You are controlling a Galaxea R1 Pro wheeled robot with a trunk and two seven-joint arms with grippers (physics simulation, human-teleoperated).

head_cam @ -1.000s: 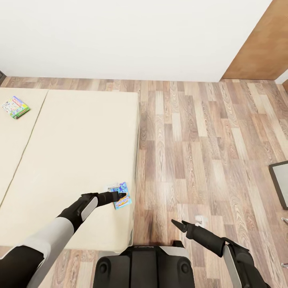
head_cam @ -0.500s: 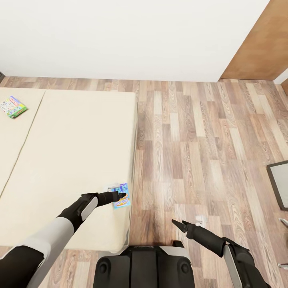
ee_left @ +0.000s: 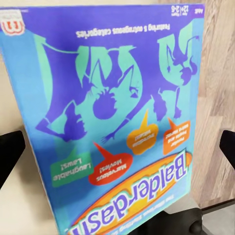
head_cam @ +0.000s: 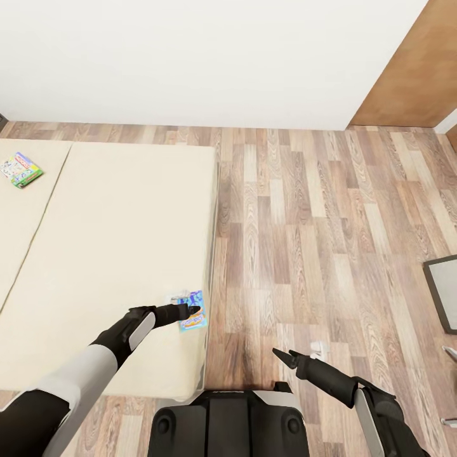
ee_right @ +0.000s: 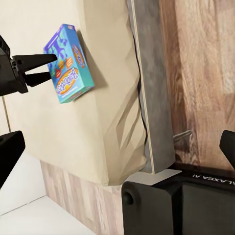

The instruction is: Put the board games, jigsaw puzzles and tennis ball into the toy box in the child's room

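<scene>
A mostly blue board game lies flat on the beige bed, close to its right edge. My left gripper hovers over it, open. In the left wrist view the blue box spreads between the two wide-apart fingertips. From the right wrist view, the same box lies just past the left gripper's fingers. A green-bordered board game rests far back on the bed at the left. My right gripper hangs open over the wood floor, holding nothing.
The bed's grey frame runs along the mattress edge beside my base. Wood-plank floor stretches to the right. A white wall stands behind, a brown panel at the far right, and a dark-framed grey object at the right edge.
The whole head view slid a little to the left a second ago, so the camera moved. Since then nothing has shifted. Both arms keep the same pose.
</scene>
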